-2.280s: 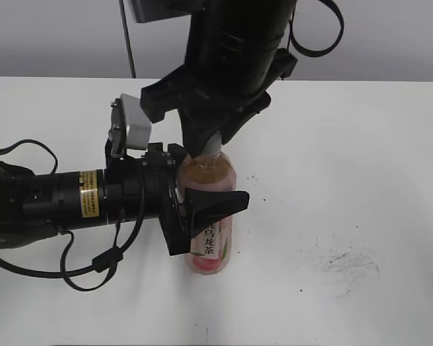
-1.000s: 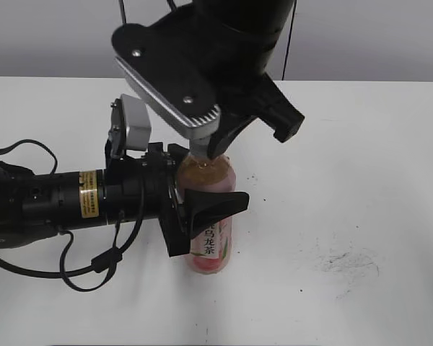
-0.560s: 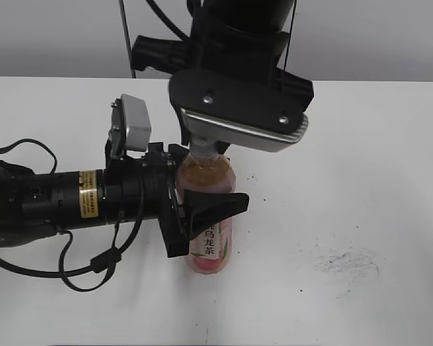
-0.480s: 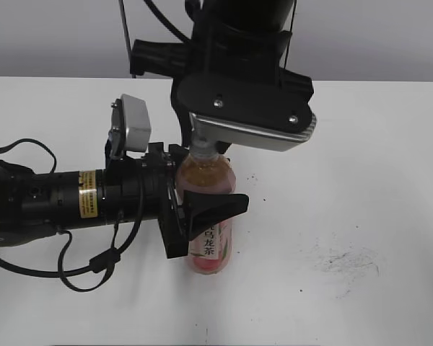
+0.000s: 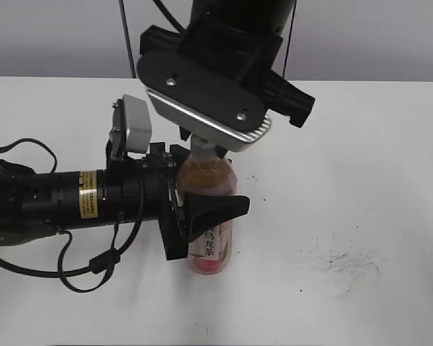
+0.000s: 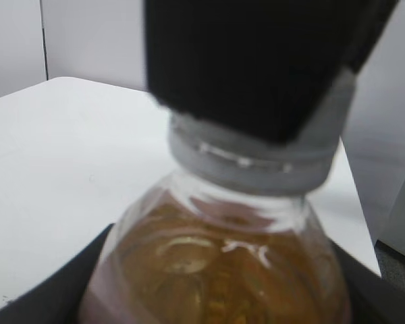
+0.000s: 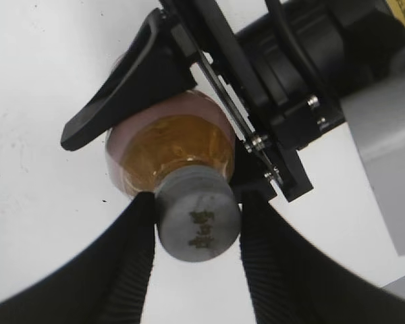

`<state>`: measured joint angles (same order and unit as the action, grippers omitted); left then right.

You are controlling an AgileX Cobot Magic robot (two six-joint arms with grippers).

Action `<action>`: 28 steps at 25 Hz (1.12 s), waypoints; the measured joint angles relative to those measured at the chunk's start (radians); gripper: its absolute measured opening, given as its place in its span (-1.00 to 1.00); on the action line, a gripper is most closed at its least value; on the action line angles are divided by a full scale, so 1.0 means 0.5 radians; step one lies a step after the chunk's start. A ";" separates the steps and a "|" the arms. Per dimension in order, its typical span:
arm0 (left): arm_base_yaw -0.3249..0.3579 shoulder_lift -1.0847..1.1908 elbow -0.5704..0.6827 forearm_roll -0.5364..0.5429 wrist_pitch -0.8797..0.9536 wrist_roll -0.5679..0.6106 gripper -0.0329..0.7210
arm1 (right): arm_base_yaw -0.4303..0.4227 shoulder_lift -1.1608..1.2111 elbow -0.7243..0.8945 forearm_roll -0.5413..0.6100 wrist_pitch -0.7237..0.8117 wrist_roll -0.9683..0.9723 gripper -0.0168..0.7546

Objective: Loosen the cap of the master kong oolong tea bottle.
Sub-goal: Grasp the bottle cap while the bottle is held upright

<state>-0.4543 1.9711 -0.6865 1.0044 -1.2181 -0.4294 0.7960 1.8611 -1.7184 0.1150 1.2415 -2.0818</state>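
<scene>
Standing bottle: the master kong oolong tea bottle is upright on the white table, near the middle, pink label facing the exterior camera.
Left gripper: the left gripper reaches in sideways from the left and is closed around the bottle's body, one black finger across the front just above the label. It seems placed there to brace the bottle so it cannot spin or tip while the top is turned.
Cap: the cap sits on the neck, seen from above in the right wrist view as a grey-white disc with a faint mark. Whether it has loosened at all cannot be told.
Right gripper: the right gripper hangs straight down over the bottle with a ribbed finger on each side of the cap. The fingers lie right against the cap's edge or just off it; a firm pinch cannot be confirmed, so I cannot tell whether it grips.
Reason for the pose: coming from directly above lines the wrist's turning axis with the neck.
Hidden: in the exterior view the right wrist's housing covers at most the cap's top edge.
</scene>
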 joint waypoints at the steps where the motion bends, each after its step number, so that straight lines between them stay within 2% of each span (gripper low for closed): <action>1: 0.000 0.000 0.000 0.005 0.000 0.002 0.27 | 0.000 0.000 0.000 -0.010 -0.006 0.086 -0.03; 6: 0.000 0.000 0.000 0.030 -0.008 0.006 0.27 | 0.000 -0.037 0.000 -0.027 -0.031 0.779 0.36; 9: 0.000 0.000 0.000 0.030 -0.009 0.006 0.27 | 0.000 -0.039 0.000 -0.027 -0.033 1.425 0.54; 14: -0.002 0.000 0.000 -0.002 -0.007 0.003 0.27 | 0.000 -0.044 0.000 -0.027 -0.033 2.187 0.52; 19: -0.002 0.000 0.000 -0.011 -0.005 0.000 0.27 | 0.000 -0.092 0.000 0.000 -0.034 2.725 0.51; 24: -0.002 0.000 0.000 -0.011 -0.003 0.000 0.27 | 0.000 -0.113 0.000 0.069 -0.034 3.311 0.38; 28: -0.002 0.000 0.000 -0.011 -0.003 0.000 0.27 | 0.000 -0.113 0.008 0.120 -0.034 3.628 0.27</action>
<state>-0.4553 1.9711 -0.6865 0.9989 -1.2197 -0.4293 0.7960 1.8043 -1.7145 0.1752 1.2243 -0.2676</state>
